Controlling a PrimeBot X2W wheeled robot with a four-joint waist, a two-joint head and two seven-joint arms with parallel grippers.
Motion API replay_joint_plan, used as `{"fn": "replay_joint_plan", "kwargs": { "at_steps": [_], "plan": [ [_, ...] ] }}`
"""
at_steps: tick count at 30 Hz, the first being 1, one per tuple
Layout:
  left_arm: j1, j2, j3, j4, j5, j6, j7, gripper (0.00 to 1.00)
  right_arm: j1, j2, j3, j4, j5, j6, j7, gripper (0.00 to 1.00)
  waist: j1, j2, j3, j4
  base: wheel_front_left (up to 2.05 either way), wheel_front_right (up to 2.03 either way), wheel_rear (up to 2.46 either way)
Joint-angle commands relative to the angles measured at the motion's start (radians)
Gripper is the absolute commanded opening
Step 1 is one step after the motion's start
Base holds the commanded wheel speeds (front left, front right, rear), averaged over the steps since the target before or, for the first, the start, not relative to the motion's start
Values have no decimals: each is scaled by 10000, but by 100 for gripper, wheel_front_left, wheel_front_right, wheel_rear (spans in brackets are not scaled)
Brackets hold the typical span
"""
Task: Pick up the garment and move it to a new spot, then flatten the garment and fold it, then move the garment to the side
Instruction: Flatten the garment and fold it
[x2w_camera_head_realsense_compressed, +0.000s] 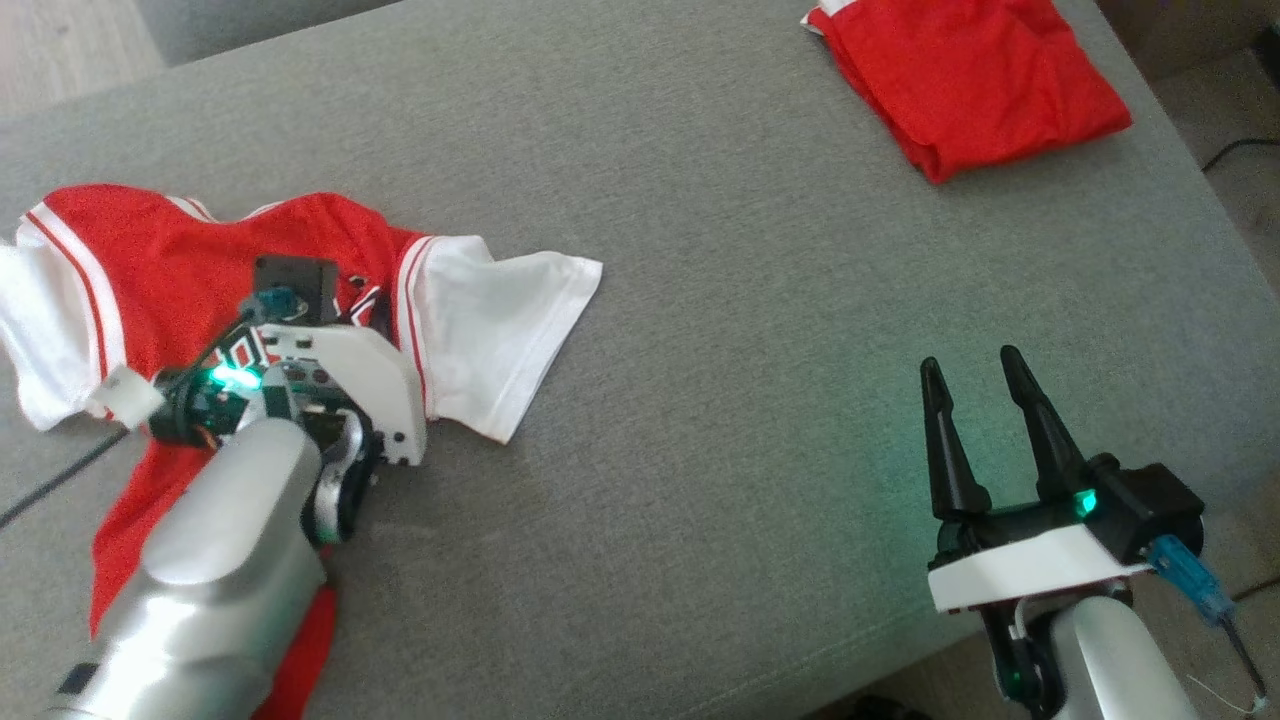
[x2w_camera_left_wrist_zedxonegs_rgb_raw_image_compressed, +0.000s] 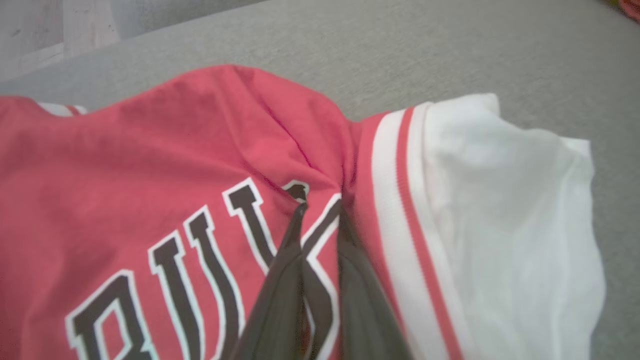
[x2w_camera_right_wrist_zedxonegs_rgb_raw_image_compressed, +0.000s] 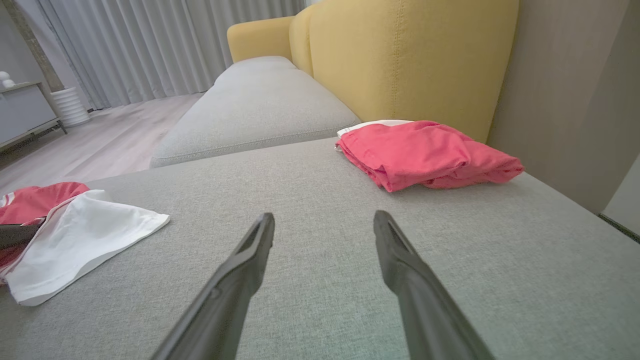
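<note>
Left wrist view: my left gripper (x2w_camera_left_wrist_zedxonegs_rgb_raw_image_compressed: 321, 205) has its two dark fingers drawn nearly together on a puckered fold of the jersey (x2w_camera_left_wrist_zedxonegs_rgb_raw_image_compressed: 150, 150), just beside the striped seam of the white sleeve (x2w_camera_left_wrist_zedxonegs_rgb_raw_image_compressed: 500, 210) and at the end of the black lettering (x2w_camera_left_wrist_zedxonegs_rgb_raw_image_compressed: 200, 260); I judge this a pinch on the cloth, not yet a lift. The jersey lies rumpled at the left of the grey cushion (x2w_camera_head_realsense_compressed: 700, 400), the sleeve splayed out to the side. My right gripper (x2w_camera_head_realsense_compressed: 970, 358) stands spread and empty, well apart from it. Assessment: only the first grasp is made; carrying, flattening, folding and setting aside are all left to do. The head view hides the left fingertips under the wrist housing, so the pinch is confirmed from the wrist alone; it does place a second red garment (x2w_camera_head_realsense_compressed: 975, 80) folded at the far right; the right wrist view adds the yellow backrest (x2w_camera_right_wrist_zedxonegs_rgb_raw_image_compressed: 400, 60) behind that one.
</note>
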Motion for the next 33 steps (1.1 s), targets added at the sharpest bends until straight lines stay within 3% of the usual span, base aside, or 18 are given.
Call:
{"fn": "replay_joint_plan", "kwargs": {
  "at_steps": [1,5,14,16,17,18,19,27,33],
  "plan": [
    [-371,-114,143,-166,57,-118,-217,0,-298,-51,188,-252,70,75,-111,100,0,0,-56,-93,0,0,0],
    [-613,-618,-86,-214,180,-395,-846,0,-254,-51,174,-181,74,75,-111,100,0,0,-165,-315,0,0,0],
    [-699,-2310,-742,-623,-461,-1837,-1855,0,-94,-51,250,-82,116,75,-111,100,0,0,-424,-692,0,0,0],
    [-631,-2474,-733,-529,-557,-1775,-2229,0,-74,-51,235,-78,113,75,-111,100,0,0,-465,-686,0,0,0],
    [-571,-2540,-694,-424,-644,-1664,-2376,23,-60,-51,218,-78,107,75,-111,100,0,0,-491,-666,0,0,0],
    [-529,-2583,-709,-303,-664,-1567,-2504,65,-46,-51,207,-74,97,75,-111,100,0,0,-524,-641,0,0,0],
    [-506,-2608,-754,-178,-624,-1466,-2614,100,-31,-51,209,-71,87,75,-111,100,0,0,-555,-611,0,0,0],
    [77,-2461,-267,-607,-808,-722,-3630,100,176,-51,50,-79,3,75,-111,100,0,0,-843,-234,0,0,0],
    [2106,-914,163,-2777,-860,309,-3472,100,489,-51,-129,-99,-30,75,-111,100,0,0,-1233,160,0,0,0]
  ]
}}
